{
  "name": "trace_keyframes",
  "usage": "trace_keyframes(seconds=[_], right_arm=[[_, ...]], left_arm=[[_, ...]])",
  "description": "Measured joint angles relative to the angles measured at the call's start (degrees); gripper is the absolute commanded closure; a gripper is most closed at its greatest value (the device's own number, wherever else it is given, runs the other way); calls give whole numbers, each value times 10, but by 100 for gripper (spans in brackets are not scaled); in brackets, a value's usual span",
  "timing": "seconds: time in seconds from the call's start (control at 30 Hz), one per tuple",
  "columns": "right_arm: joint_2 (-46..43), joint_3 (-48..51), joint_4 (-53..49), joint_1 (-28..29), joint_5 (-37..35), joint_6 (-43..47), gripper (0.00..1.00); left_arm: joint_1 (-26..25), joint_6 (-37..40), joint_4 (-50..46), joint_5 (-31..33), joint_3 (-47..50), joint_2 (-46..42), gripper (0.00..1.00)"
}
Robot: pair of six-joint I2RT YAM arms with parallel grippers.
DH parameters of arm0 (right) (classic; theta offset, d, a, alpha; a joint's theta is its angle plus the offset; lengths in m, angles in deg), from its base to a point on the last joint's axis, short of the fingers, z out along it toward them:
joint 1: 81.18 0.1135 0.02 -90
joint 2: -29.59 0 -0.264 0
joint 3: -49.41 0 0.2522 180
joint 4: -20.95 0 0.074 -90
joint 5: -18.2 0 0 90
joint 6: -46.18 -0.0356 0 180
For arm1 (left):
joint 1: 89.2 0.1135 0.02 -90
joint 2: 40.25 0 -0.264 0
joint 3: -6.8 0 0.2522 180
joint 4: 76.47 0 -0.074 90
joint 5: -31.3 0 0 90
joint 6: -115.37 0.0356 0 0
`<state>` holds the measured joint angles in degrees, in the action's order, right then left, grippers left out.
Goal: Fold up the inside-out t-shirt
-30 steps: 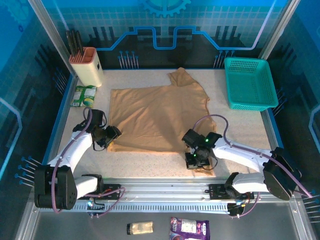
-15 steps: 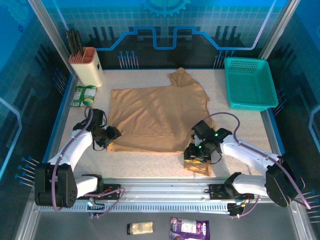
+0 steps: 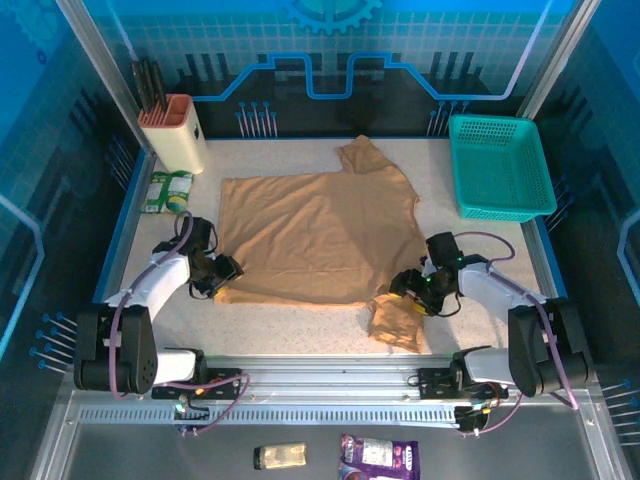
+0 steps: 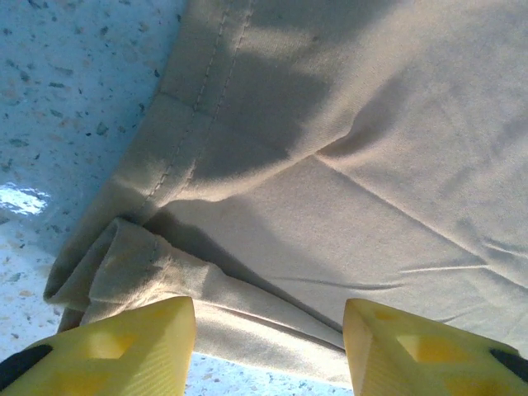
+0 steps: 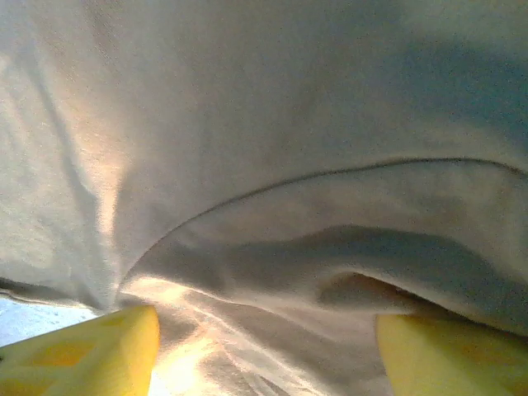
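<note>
Readying the inside-out t-shirt [image 3: 320, 235] for folding.
Left gripper [image 3: 231, 268] and right gripper [image 3: 406, 288] are gaping empty; matched hem corners need pinching.

No legible text. The green-and-white carton [image 3: 167, 191] at the left edge of the tabletop [image 3: 300, 325] carries printing too small to read. The purple packet [image 3: 379, 457] and the small jar [image 3: 280, 456] in front of the arm bases bear label graphics, likewise illegible. The inside-out t-shirt [image 3: 320, 235] shows plain fabric.
</note>
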<state>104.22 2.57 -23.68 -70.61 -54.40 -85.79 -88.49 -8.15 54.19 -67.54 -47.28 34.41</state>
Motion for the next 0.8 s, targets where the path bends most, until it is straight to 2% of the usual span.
trace_keyframes(seconds=[0.2, 0.3, 0.43, 0.63, 0.8], right_arm=[[-50, 0, -67, -13, -65, -22, 27], [-79, -8, -93, -14, -76, -23, 27], [-67, -49, -101, -18, -73, -6, 29], [10, -106, -96, -20, -56, 33, 30], [19, -106, -97, -20, -49, 50, 31]], left_arm=[[-2, 2, -12, 1, -25, -4, 53], [-9, 9, -16, 2, -54, 19, 60], [-21, 13, -14, -5, -66, 59, 67], [-39, 13, -17, 5, -45, 80, 64], [-39, -3, -36, 47, -12, 17, 57]])
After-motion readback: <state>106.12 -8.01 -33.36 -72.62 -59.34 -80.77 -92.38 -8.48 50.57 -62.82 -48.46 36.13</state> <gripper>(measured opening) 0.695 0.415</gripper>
